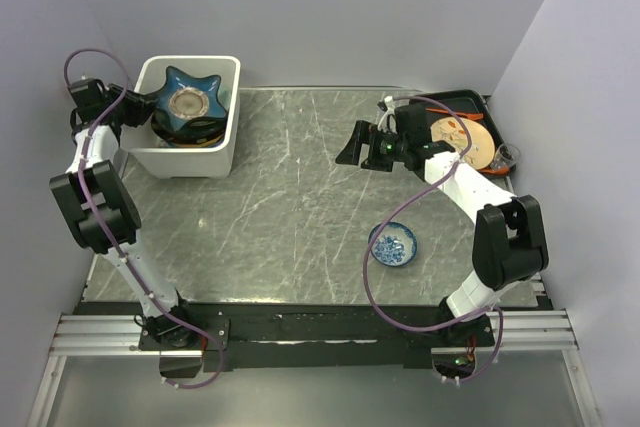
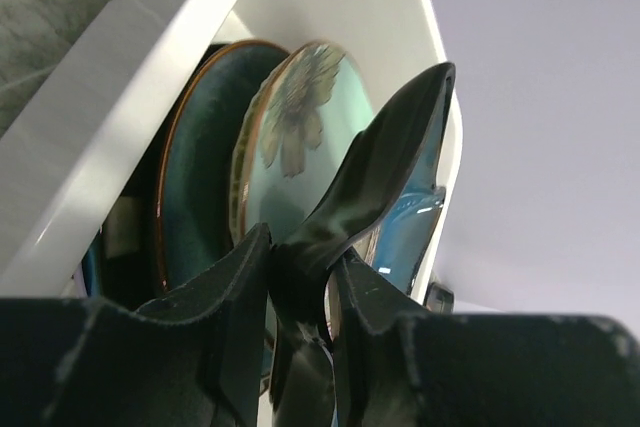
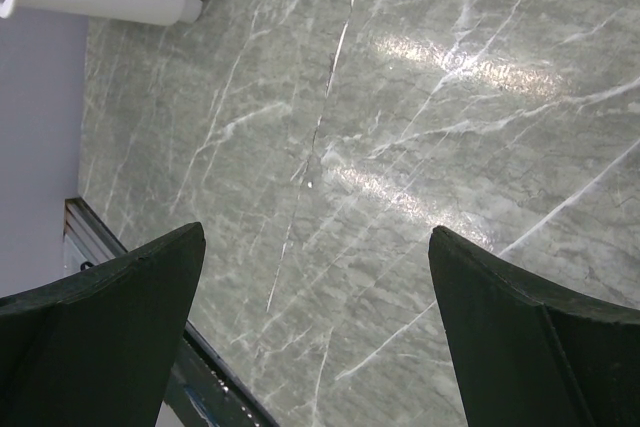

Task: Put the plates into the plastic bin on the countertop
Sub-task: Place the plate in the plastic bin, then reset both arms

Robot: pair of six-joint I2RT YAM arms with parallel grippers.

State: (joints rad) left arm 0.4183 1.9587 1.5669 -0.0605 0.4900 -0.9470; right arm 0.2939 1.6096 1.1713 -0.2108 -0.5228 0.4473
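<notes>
Plates (image 1: 183, 134) are lying stacked in the plastic bin (image 1: 190, 160) on the bench (image 1: 300, 197); left end effector (image 2: 300, 272) is pinching the star-shaped plate (image 1: 190, 100) by its rim, right end effector (image 3: 318, 317) is hovering spread wide.

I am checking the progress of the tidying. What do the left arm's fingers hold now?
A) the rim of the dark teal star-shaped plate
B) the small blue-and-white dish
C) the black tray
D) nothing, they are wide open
A: in the left wrist view the left fingers pinch the dark rim of the star-shaped plate, inside the plastic bin.
</notes>
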